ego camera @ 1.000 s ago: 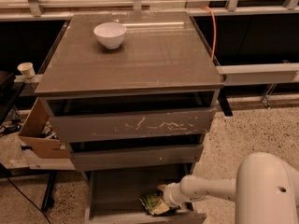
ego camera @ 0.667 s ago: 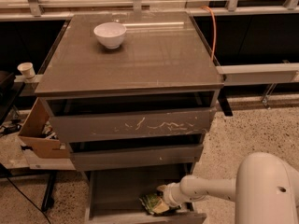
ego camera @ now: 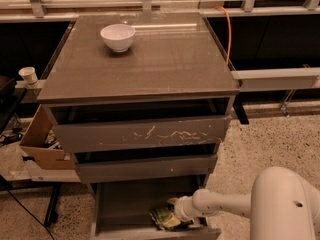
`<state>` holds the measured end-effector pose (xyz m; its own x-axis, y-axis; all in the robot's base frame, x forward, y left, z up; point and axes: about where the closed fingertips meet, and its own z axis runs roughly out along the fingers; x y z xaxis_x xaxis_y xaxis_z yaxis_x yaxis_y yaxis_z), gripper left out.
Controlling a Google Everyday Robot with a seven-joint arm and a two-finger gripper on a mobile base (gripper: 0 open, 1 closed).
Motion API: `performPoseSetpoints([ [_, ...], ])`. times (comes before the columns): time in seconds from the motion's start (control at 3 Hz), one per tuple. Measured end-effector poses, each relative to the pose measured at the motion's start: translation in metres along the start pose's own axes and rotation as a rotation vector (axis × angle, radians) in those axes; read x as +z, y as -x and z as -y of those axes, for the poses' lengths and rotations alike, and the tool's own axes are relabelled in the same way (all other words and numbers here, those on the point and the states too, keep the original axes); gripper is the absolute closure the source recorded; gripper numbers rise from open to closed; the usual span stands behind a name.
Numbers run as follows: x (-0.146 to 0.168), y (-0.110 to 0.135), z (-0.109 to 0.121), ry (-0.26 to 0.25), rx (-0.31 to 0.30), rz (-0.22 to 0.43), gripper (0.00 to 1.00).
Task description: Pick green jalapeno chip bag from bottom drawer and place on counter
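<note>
Nothing has shifted that I can see since a second ago: the gripper (ego camera: 176,214) sits in the same spot, low inside the bottom drawer (ego camera: 112,204), and the chip bag (ego camera: 163,218) lies where it lay. The bag is at the front right of the open drawer, crumpled, just behind the drawer's front edge, with the gripper's tip pressed right against it. I cannot tell from here whether the tool is wide, narrow, or already clamped on the foil; its end is buried against the bag.

My worry is the lift. If the hold ends up only on a loose fold, I judge the foil could slip out and drop back in. The middle drawer (ego camera: 145,168) overhangs the back of the open one, so pulling straight up risks knocking the arm (ego camera: 220,204) or the bag on its front. I would draw outward first, then up. The counter (ego camera: 165,64) has a white bowl (ego camera: 118,37) at the back left, so I would set down well apart from it.
</note>
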<state>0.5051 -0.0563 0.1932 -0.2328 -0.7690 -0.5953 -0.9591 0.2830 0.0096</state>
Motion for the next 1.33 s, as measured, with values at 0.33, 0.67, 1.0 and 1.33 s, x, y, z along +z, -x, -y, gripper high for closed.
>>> performPoseSetpoints([
  [0.33,0.018,-0.013,0.006,-0.003,-0.015,0.012,0.42],
  [0.67,0.031,-0.025,0.011,0.003,-0.02,0.015,0.46],
  [1.0,0.046,-0.042,0.015,0.017,-0.018,-0.002,0.57],
  [1.33,0.046,-0.042,0.015,0.017,-0.018,-0.002,0.8],
])
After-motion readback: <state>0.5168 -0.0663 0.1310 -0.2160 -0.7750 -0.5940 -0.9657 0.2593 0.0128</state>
